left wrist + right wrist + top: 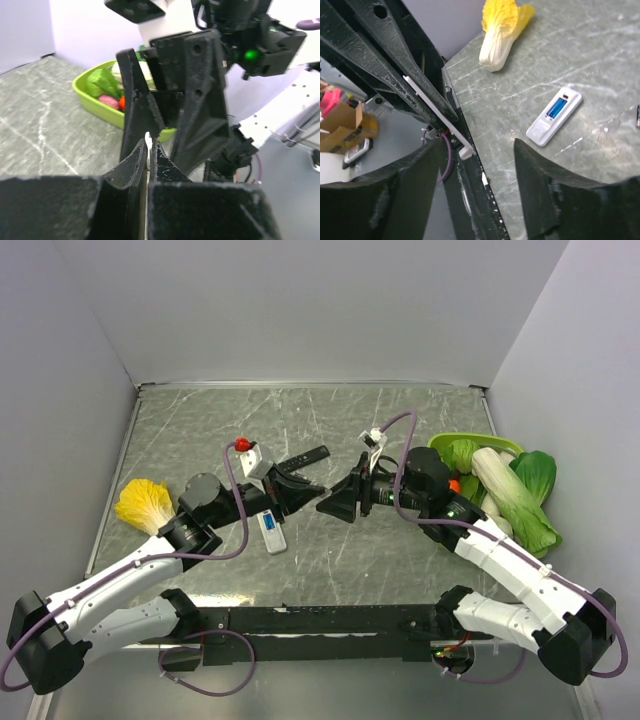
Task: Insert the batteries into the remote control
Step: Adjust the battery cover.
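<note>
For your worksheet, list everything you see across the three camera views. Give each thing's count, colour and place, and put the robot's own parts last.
white remote: one, white, flat on the table, compartment open
batteries: blue, inside that compartment; count cannot be told
black remote: one, black, mid-table, farther back
thin white plate: one, white, pinched in the left fingers
yellow cabbage: one, yellow, table's left side
green tray: one, lime, table's right side
leafy vegetables: several, green and white, in and beside the tray
table: one, grey marbled
left fingers: two, black, shut on the plate
right fingers: two, black, spread open
</note>
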